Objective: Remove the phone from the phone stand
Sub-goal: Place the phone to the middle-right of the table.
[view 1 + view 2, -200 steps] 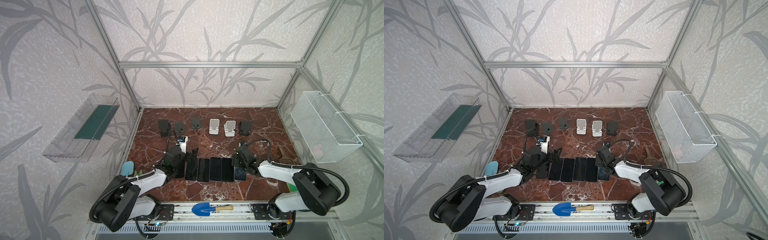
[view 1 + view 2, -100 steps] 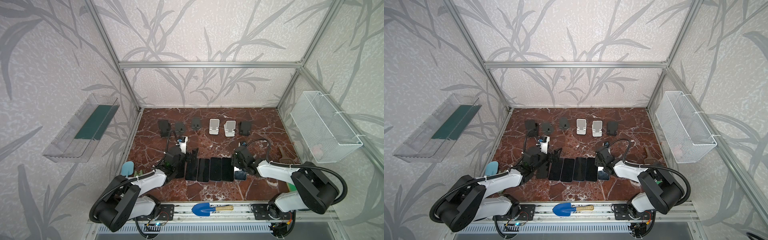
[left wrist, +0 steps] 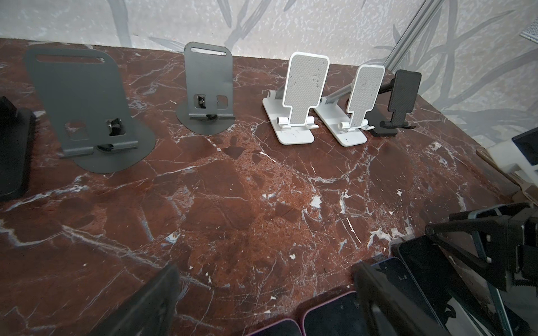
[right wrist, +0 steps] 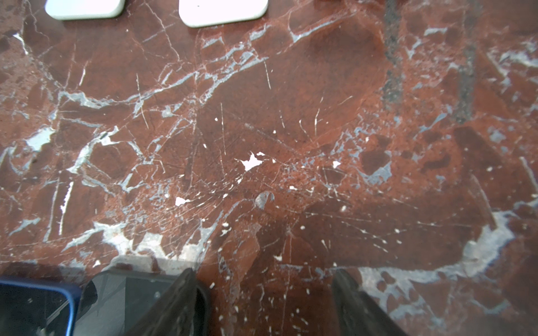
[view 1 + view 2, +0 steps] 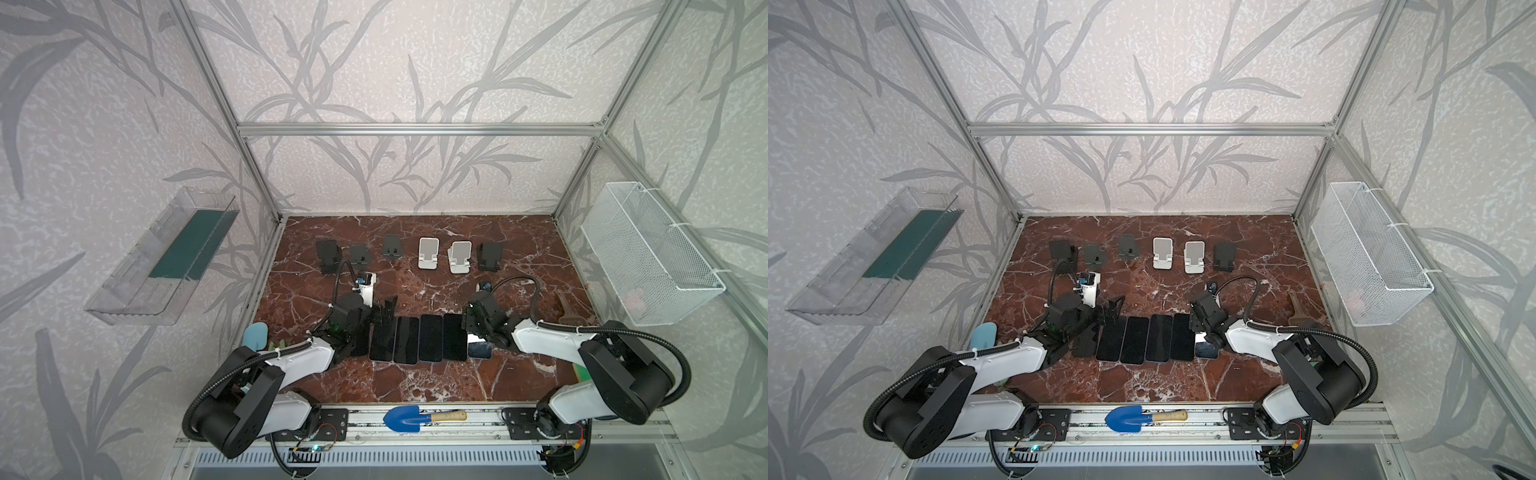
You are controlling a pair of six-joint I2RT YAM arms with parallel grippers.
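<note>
My right pincer (image 4: 262, 277), open and holding nothing, hangs just over the far tip of the end phone (image 5: 480, 351), which lies flat on the table (image 5: 415, 376), long side pointing front to back, nearest my right arm; my left pincer (image 3: 266, 270) is open too, and I count six phones lying down and six bare phone stands (image 5: 428, 253).

Phone stands (image 5: 392, 248): six in one row toward 12 o'clock on the table (image 5: 415, 291), upright, backrests tilted back. From 9 to 3 o'clock: black, grey, grey, white, white, black.
Phones (image 5: 430, 338): six dark slabs, screens up, flat on the table. They lie side by side in a row at 6 o'clock from the stands, well apart from them. The end phone (image 5: 480, 350) at 3 o'clock sits slightly further toward 6, partly covered.
</note>
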